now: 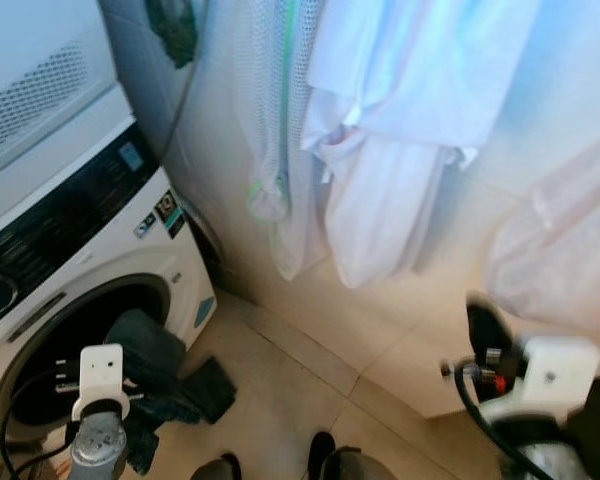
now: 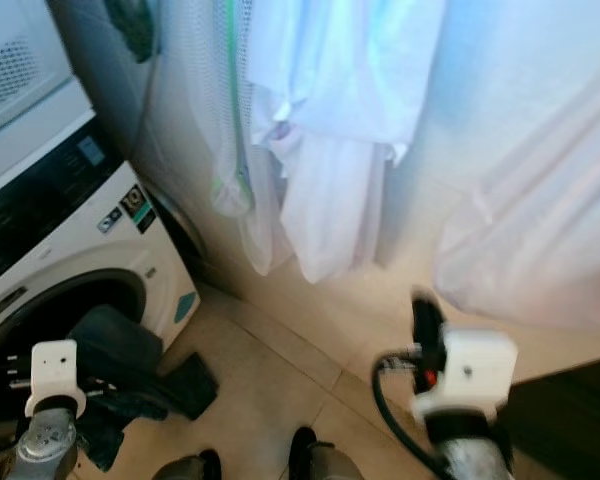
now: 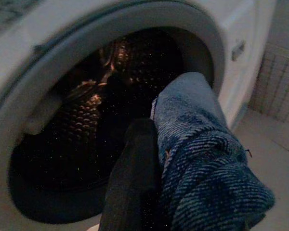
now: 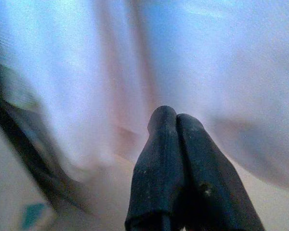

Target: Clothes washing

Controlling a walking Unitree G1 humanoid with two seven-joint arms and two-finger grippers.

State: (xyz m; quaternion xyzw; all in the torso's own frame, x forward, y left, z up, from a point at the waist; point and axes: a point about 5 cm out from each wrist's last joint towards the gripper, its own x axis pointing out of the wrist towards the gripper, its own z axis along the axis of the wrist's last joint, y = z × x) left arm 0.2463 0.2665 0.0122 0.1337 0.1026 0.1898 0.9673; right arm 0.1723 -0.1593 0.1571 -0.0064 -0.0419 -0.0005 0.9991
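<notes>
1. The washer stands at the left, white with a dark control strip, its round door opening facing the room and the drum dark inside.
2. The left claw is at the mouth of that opening, clamped on the jeans, blue denim bunched against one black finger.
3. In the head views the jeans hang half out of the opening, part lying over the rim and a dark end trailing down toward the floor.
4. The left arm rises from the near left, its white wrist block just in front of the opening.
5. The right claw is raised at the near right, well apart from the washer, its two fingers pressed together with nothing between them.
6. It points toward pale cloth hanging at the right.
7. More white clothes hang on the far wall, with a mesh bag edged in green just left of them.
8. The robot's feet show at the near edge on the beige tiled floor.
</notes>
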